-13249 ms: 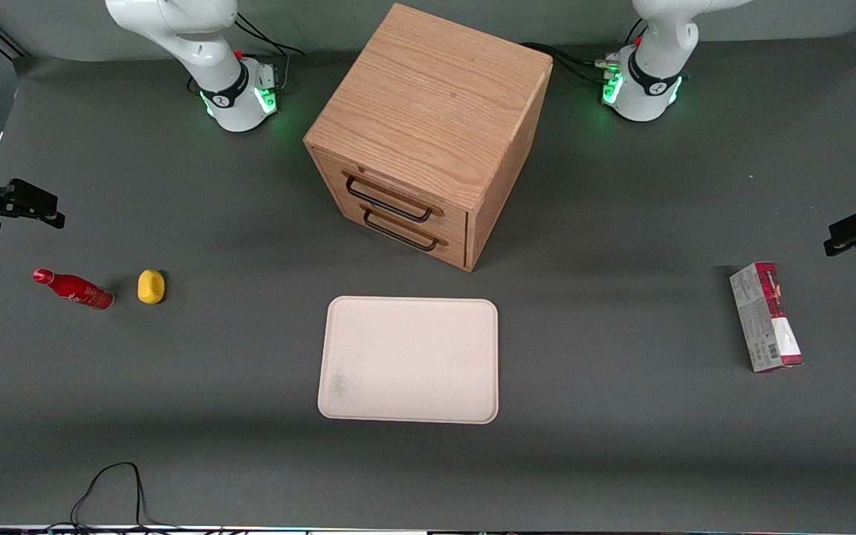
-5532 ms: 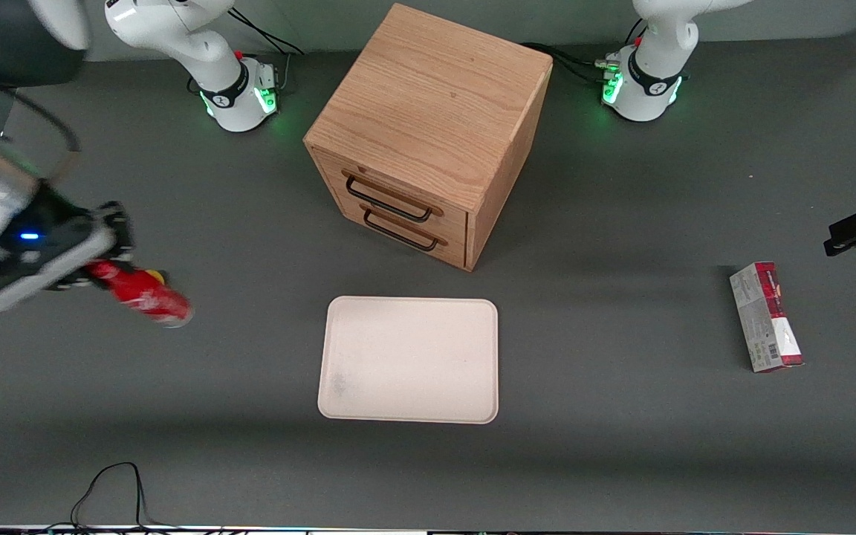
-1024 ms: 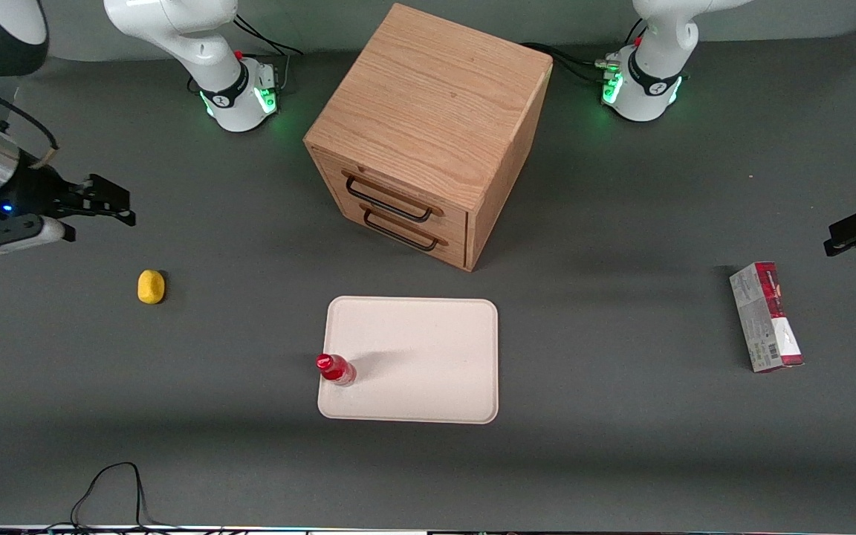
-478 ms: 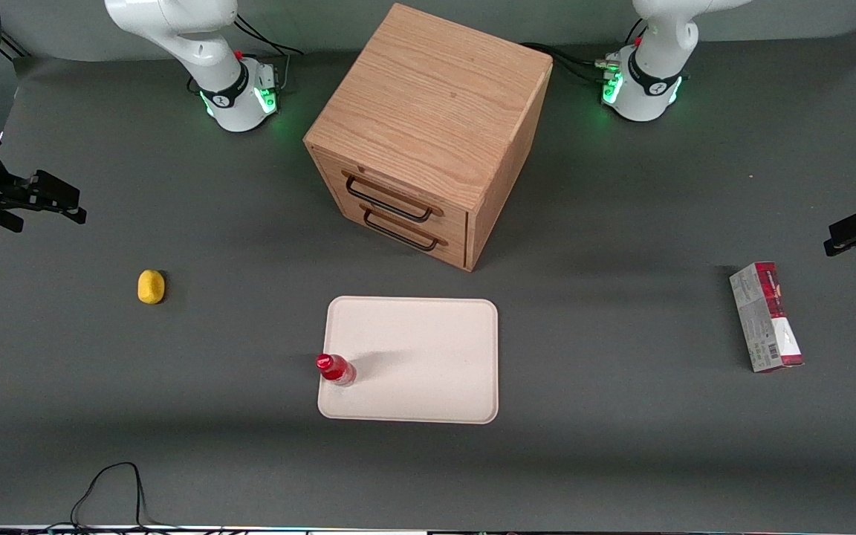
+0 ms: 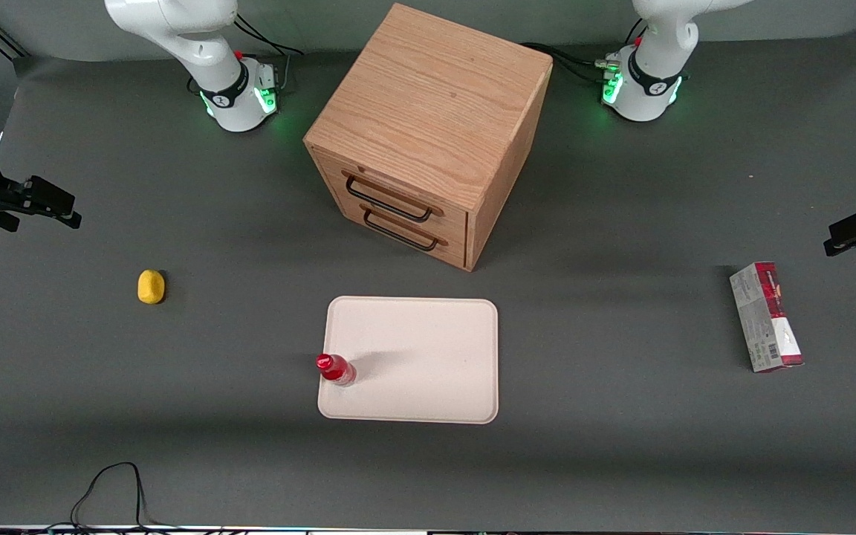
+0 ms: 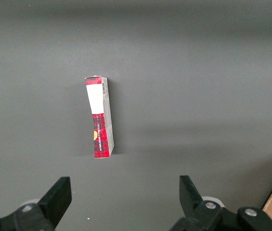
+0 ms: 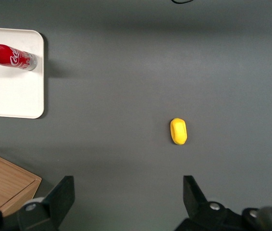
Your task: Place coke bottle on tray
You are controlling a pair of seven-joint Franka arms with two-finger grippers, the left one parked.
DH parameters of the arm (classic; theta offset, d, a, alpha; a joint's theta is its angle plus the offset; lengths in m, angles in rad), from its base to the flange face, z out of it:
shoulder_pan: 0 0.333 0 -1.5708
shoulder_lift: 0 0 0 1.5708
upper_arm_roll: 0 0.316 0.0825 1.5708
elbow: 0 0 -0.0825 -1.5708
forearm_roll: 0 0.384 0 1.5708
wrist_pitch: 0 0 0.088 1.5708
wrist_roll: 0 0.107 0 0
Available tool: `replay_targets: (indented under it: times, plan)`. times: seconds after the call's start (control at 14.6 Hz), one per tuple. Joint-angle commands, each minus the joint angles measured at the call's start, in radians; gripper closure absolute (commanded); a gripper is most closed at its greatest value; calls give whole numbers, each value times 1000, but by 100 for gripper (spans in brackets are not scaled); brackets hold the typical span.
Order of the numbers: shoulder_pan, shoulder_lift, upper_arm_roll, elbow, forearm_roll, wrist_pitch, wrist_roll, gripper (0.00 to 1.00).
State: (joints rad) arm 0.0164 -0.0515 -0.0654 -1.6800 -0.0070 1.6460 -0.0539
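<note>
The coke bottle (image 5: 336, 368), small, slim and red with a red cap, stands upright on the cream-white tray (image 5: 428, 349), at the tray's corner nearest the front camera on the working arm's side. It also shows in the right wrist view (image 7: 8, 56) on the tray (image 7: 11, 91). My gripper (image 5: 56, 208) is open and empty, held high above the table at the working arm's end, well apart from the bottle. In the right wrist view its fingers (image 7: 64, 192) stand wide apart over bare table.
A yellow lemon-like object (image 5: 151, 286) lies on the table between my gripper and the tray. A wooden two-drawer cabinet (image 5: 428, 134) stands farther from the camera than the tray. A red-and-grey carton (image 5: 766, 316) lies toward the parked arm's end.
The bottle went from lying by the yellow object, to my grip, to standing on the tray. In the last second my open gripper barely moved.
</note>
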Motion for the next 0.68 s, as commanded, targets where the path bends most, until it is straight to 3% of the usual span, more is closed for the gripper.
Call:
replay_targets:
  times: [0.0,0.61]
  plan:
    - [0,24,3,37,-24,2,23,0]
    - [2,38,1,59,-41,-38,11,0]
